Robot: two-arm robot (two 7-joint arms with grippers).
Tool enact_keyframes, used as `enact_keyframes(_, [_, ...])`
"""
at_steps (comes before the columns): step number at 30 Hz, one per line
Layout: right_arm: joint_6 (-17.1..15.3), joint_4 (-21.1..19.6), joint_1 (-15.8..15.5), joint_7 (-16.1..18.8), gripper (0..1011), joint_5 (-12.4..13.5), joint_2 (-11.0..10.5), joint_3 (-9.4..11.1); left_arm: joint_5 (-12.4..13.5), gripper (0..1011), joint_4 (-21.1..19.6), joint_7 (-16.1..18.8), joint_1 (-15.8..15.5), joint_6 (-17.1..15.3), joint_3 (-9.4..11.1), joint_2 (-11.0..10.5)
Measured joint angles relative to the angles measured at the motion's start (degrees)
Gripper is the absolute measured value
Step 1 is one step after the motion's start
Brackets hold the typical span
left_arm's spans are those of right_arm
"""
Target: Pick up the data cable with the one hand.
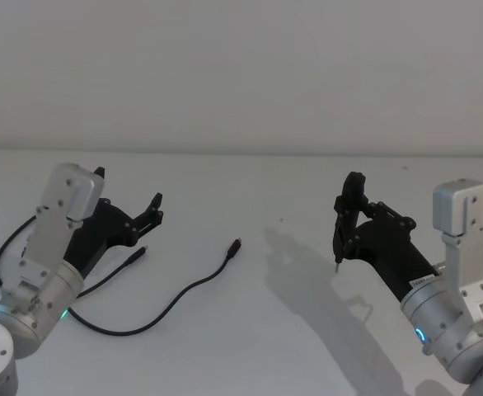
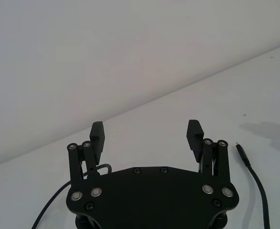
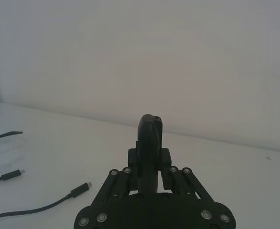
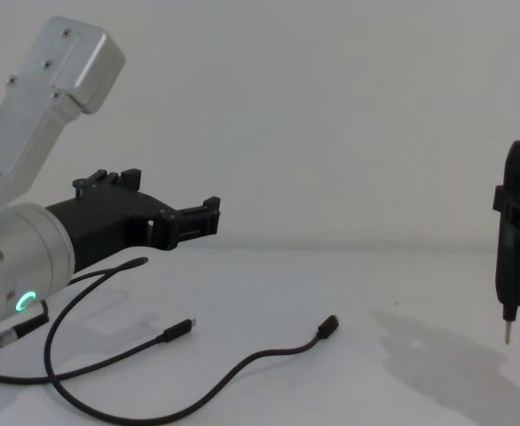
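Seeing the left gripper [image 1: 130, 188] hovering just above the cable's [image 1: 175, 299] left loop, fingers wide apart, holding nothing. Cable lying loose on the table [image 1: 250, 346]. Well right of the cable: right gripper [image 1: 353, 210] clamped on a pen tool [image 4: 517, 240].

We saw the data cable [image 1: 194, 286] lying slack on the white table [image 1: 307, 181], a thin black cord. It curved from one small plug [image 1: 236, 246] near the middle toward the near left. A second plug [image 1: 143, 252] lay to the left of the first. The left claw [image 1: 130, 188], black, its two fingers spread wide and empty, hovered above the table's left side.
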State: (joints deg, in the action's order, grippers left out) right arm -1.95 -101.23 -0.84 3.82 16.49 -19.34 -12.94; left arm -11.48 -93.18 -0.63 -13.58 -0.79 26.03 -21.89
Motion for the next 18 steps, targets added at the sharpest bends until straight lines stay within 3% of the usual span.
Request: enact_keyframes(18, [0.0,0.0,0.0,0.0,274,0.0,0.0,0.0,0.0,1002,0.0,0.0,0.0,0.0,0.0,0.0])
